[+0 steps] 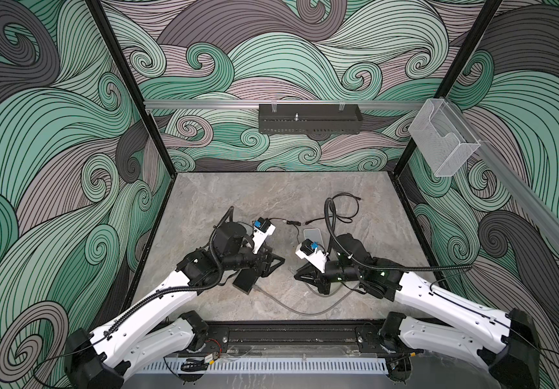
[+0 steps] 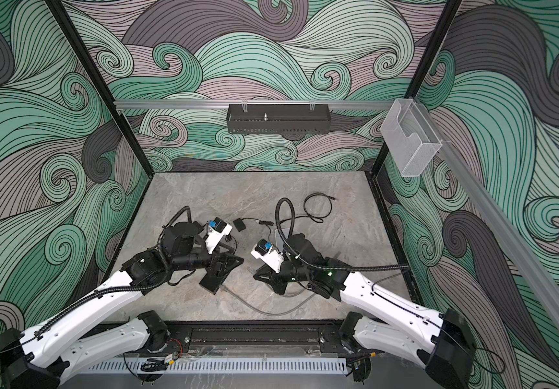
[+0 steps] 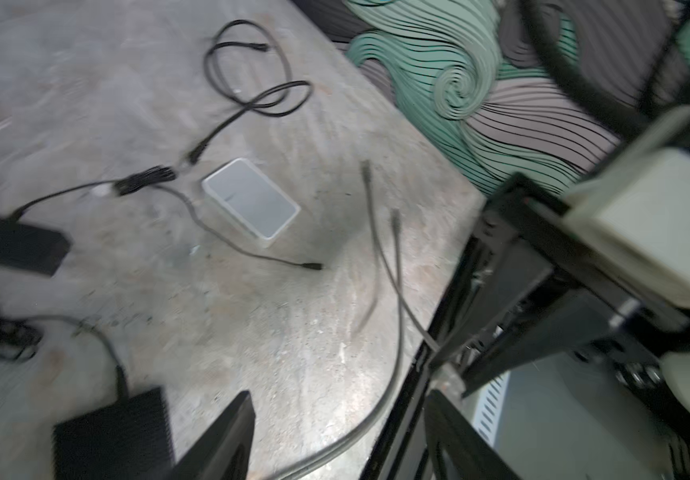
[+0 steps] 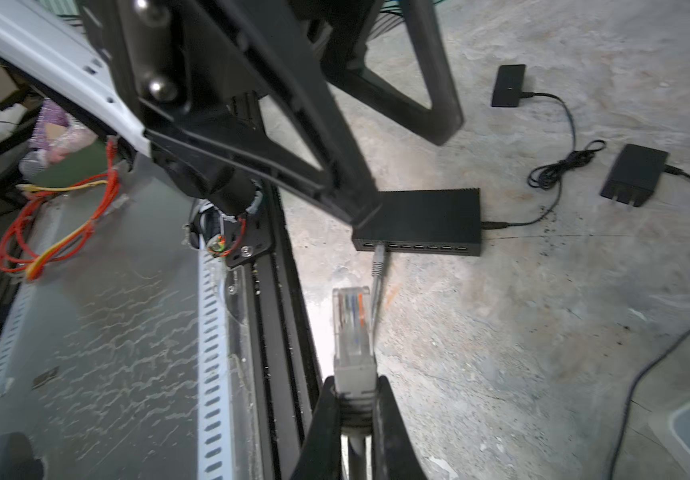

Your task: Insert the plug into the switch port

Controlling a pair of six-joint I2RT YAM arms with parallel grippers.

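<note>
Right wrist view shows my right claw [image 4: 355, 384] shut tight on the plug [image 4: 351, 324]. I hold it by its grey back end, and its clear tip points at the switch [image 4: 430, 212]. The plug is up off the desk [image 4: 501, 332] and not yet in the switch. There is a gap between them.

The switch is a flat black box lying on the desk. It has a row of ports [image 4: 426, 248] along the side that faces me. One grey cable [image 4: 378, 262] already sits in a port near one end of the row. The other ports look free.

My left claw [image 4: 405, 176] is wide and holds nothing. One of its fingers [image 4: 335, 166] is over a corner of the switch. It does not touch.

I think I am at the step of bringing the plug to the switch. Next I need to line the tip up with a free port, keep it level, and push it straight in. The left claw may need to hold the switch so it does not slide back. I must not bump the grey cable.

I see no words, labels or brand names that I can read on anything.
</note>
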